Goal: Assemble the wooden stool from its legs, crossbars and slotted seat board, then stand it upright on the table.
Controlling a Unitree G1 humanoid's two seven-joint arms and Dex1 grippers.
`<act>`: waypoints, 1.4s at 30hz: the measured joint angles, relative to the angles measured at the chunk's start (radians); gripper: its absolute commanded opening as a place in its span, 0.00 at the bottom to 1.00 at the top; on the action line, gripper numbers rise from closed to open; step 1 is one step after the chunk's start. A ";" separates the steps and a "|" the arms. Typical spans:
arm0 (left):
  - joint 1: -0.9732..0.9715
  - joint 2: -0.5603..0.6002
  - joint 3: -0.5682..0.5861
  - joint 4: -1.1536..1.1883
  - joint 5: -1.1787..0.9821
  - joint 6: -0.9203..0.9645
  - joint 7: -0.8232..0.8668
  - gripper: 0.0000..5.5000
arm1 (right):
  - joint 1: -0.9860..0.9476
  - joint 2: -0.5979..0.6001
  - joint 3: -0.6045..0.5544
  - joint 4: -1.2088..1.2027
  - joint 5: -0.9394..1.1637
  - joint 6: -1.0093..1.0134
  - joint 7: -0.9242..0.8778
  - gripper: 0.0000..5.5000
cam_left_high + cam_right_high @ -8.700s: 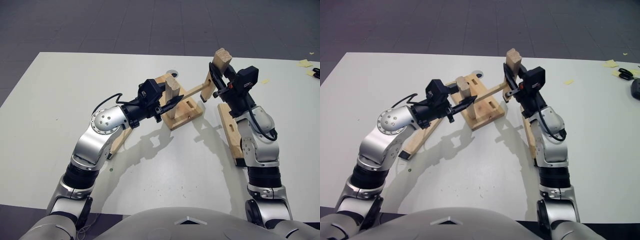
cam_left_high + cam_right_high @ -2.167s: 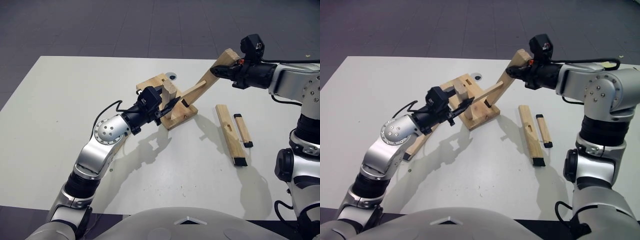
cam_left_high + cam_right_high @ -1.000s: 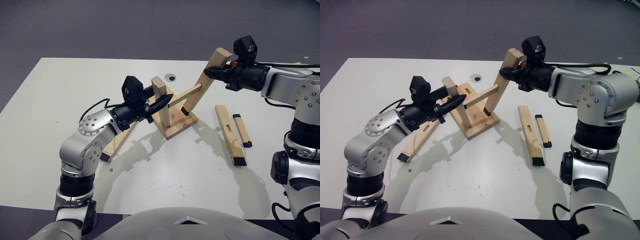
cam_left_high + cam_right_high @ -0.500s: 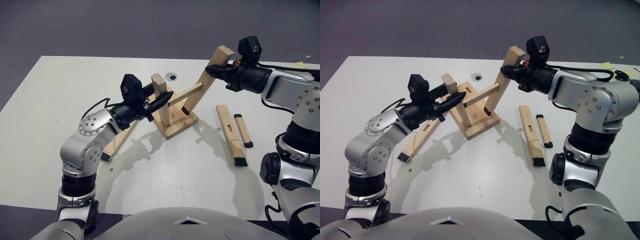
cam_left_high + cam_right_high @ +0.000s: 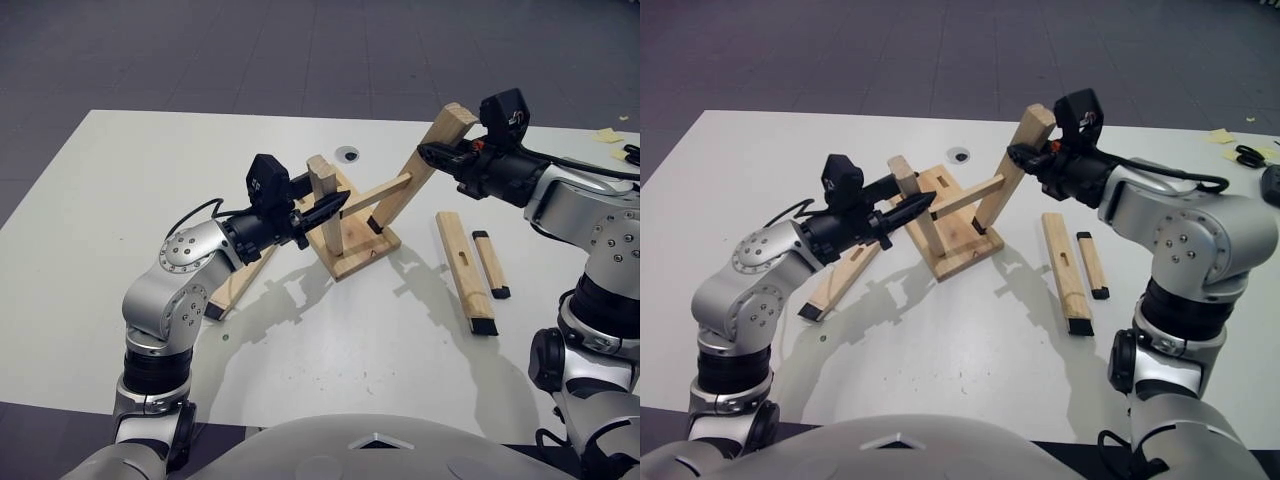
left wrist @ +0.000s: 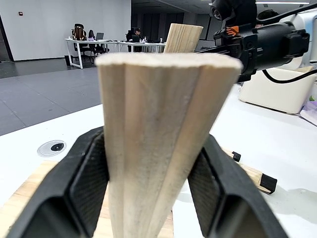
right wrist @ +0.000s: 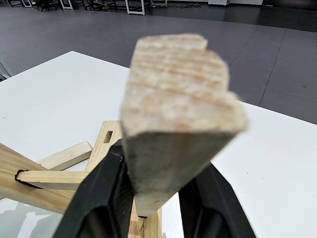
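Left gripper (image 5: 331, 207) stays clamped on the upright leg (image 5: 331, 233), right gripper (image 5: 431, 154) on the tilted leg (image 5: 395, 200), barely shifted and seemingly not yet seated.

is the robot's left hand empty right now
No, the left hand is closed on the upright light wooden leg, with a black finger pressed against each side of it.

Looks like an open-plan office or robotics lab tbh: dark grey carpet-tile floor (image 5: 250, 50) all around the big white table (image 5: 120, 180), white desks with office chairs (image 6: 114, 42) further back, yellow sticky notes (image 5: 1220, 135) at the table's far right corner.
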 measured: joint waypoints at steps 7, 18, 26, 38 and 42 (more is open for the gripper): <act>0.001 -0.004 -0.005 0.016 0.002 -0.009 -0.008 0.39 | 0.012 0.015 0.013 0.010 -0.009 -0.030 -0.002 0.20; -0.001 -0.012 -0.006 0.028 0.003 -0.032 -0.007 0.39 | -0.093 0.087 -0.077 0.068 -0.011 0.131 -0.009 0.19; -0.001 -0.014 -0.007 0.036 0.003 -0.041 -0.010 0.39 | -0.080 0.099 -0.083 0.051 -0.014 0.143 -0.025 0.19; 0.000 -0.008 -0.008 0.051 0.013 -0.046 -0.009 0.39 | -0.071 0.062 -0.002 0.099 -0.016 0.060 -0.019 0.19; 0.001 -0.008 -0.009 0.057 0.018 -0.047 -0.003 0.39 | -0.102 0.066 -0.005 0.197 0.043 0.054 -0.047 0.19</act>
